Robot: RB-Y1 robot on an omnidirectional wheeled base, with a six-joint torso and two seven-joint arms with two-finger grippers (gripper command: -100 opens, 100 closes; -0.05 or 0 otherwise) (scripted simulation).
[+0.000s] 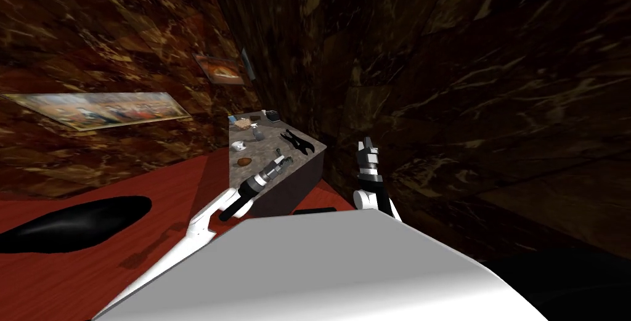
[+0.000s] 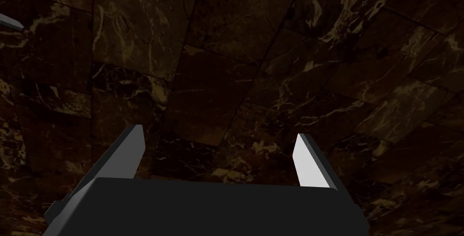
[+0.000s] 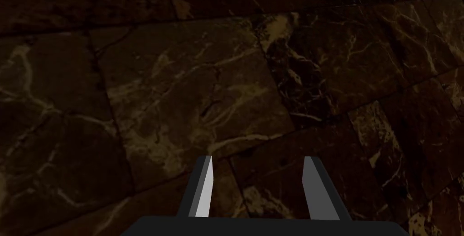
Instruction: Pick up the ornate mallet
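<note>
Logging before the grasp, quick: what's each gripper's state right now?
Left gripper: open, holding nothing.
Right gripper: open, holding nothing.

The grey speckled stone tabletop (image 1: pixel 259 151) is cluttered. A brown oval lump (image 1: pixel 244 162), a white cup (image 1: pixel 239 146), a grey bottle-shaped piece (image 1: pixel 258 133) and a black pincer-shaped tool (image 1: pixel 297 142) stand apart, with bare lanes between them. The dark brown marble wall (image 1: pixel 431 89) runs close beside the table's right edge. The right gripper (image 1: pixel 368 145) stands in that narrow gap.
</note>
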